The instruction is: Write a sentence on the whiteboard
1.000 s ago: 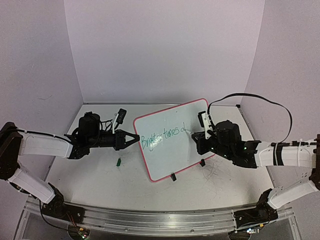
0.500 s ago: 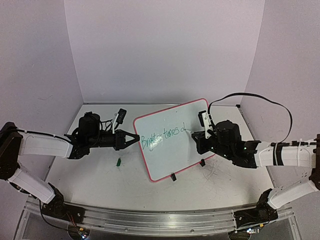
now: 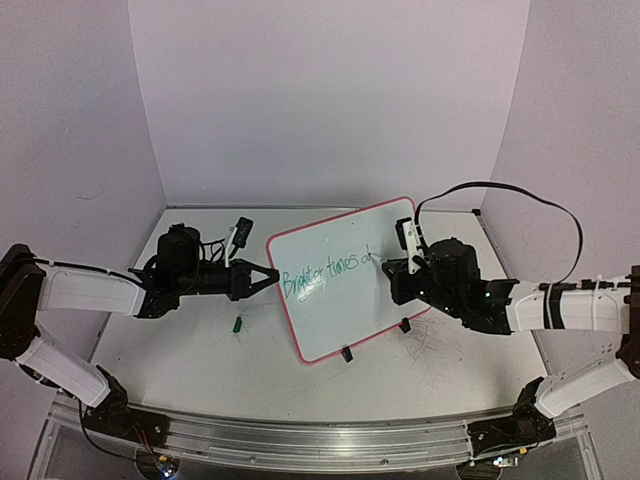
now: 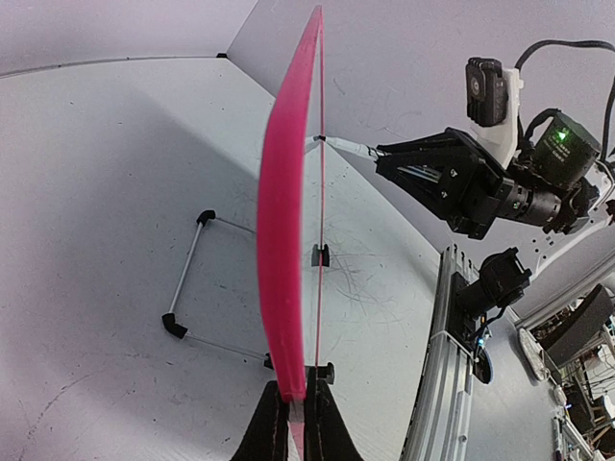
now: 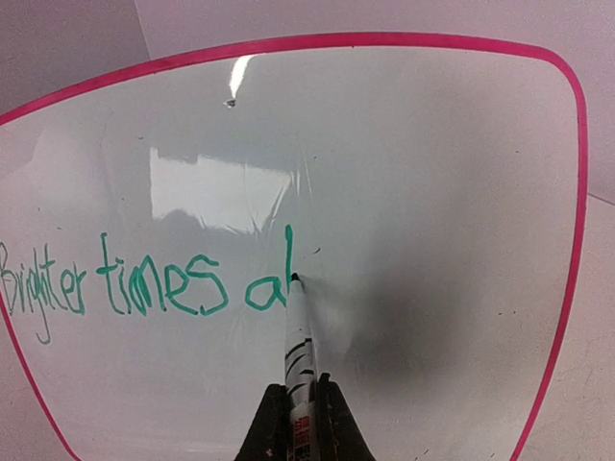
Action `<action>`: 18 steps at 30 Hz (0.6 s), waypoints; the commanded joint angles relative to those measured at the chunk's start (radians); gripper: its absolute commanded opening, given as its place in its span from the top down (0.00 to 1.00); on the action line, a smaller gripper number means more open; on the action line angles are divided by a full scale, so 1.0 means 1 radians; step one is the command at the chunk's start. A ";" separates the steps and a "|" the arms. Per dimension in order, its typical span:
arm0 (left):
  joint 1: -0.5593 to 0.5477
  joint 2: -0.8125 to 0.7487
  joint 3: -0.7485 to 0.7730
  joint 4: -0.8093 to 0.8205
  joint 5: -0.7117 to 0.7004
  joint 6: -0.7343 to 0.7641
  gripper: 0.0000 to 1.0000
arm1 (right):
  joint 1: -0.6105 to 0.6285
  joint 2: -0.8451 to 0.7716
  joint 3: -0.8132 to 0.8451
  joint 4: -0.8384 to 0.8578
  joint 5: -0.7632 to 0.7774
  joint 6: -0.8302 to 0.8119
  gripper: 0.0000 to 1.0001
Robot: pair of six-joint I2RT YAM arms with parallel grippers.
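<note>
The whiteboard [image 3: 345, 322] stands near the middle of the table [image 3: 200, 350], between the two arms, leaning back on small black feet [image 3: 346, 354] with its writing face turned toward the right arm. Seen edge-on from the left wrist, a thin wire stand [image 4: 187, 279] props it from behind. The left gripper [image 3: 272, 273] reaches in from the left, its fingers pressed together on the pink frame at the board's left edge, pinching it between the tips. The right gripper [image 5: 300, 399] comes from the right, clamped on a white marker [image 5: 298, 336] that sticks straight out between its fingers. The marker's tip touches the board's face at the foot of a tall green stroke. The sentence [image 5: 144, 286] runs in one rising line of green handwriting across the upper left part of the board and reads "Brighter times a", followed by that single upright stroke; the board to the right of it is bare white. A small green piece [image 3: 238, 323] lies on the table in front of the left gripper, apart from the board.
</note>
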 commanded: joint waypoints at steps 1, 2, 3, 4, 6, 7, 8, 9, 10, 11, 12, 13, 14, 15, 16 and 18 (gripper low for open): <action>0.005 -0.016 0.019 -0.027 -0.023 0.033 1.00 | -0.002 0.018 0.044 0.030 0.063 0.010 1.00; 0.005 -0.016 0.018 -0.027 -0.023 0.033 1.00 | -0.002 0.017 0.043 0.029 0.068 0.011 1.00; 0.005 -0.017 0.018 -0.027 -0.023 0.033 1.00 | -0.002 0.014 0.041 0.028 0.074 0.013 1.00; 0.005 -0.017 0.017 -0.027 -0.023 0.033 1.00 | -0.002 0.012 0.040 0.027 0.077 0.015 1.00; 0.004 -0.017 0.016 -0.027 -0.024 0.033 1.00 | -0.003 0.006 0.038 0.022 0.078 0.016 1.00; 0.004 -0.017 0.016 -0.027 -0.024 0.033 1.00 | -0.003 0.004 0.037 0.018 0.078 0.017 1.00; 0.005 -0.017 0.016 -0.027 -0.024 0.032 1.00 | -0.003 0.001 0.036 0.012 0.074 0.018 1.00; 0.004 -0.017 0.016 -0.028 -0.024 0.032 1.00 | -0.002 -0.002 0.035 0.005 0.068 0.019 1.00; 0.004 -0.017 0.017 -0.027 -0.024 0.033 1.00 | -0.002 -0.005 0.032 -0.002 0.062 0.020 1.00; 0.004 -0.017 0.018 -0.027 -0.024 0.033 1.00 | -0.003 -0.007 0.029 -0.008 0.052 0.021 1.00; 0.004 -0.016 0.018 -0.027 -0.024 0.033 1.00 | -0.002 -0.010 0.025 -0.013 0.041 0.021 1.00; 0.004 -0.016 0.019 -0.027 -0.023 0.033 1.00 | -0.002 -0.014 0.019 -0.019 0.033 0.023 1.00; 0.005 -0.016 0.020 -0.027 -0.023 0.033 1.00 | -0.001 -0.016 0.013 -0.024 0.026 0.025 1.00; 0.005 -0.015 0.020 -0.027 -0.023 0.032 1.00 | -0.001 -0.020 0.008 -0.029 0.021 0.027 1.00; 0.005 -0.016 0.019 -0.027 -0.024 0.032 1.00 | -0.001 -0.023 0.001 -0.034 0.018 0.029 1.00; 0.005 -0.016 0.018 -0.027 -0.026 0.032 1.00 | -0.002 -0.032 -0.013 -0.042 0.013 0.036 1.00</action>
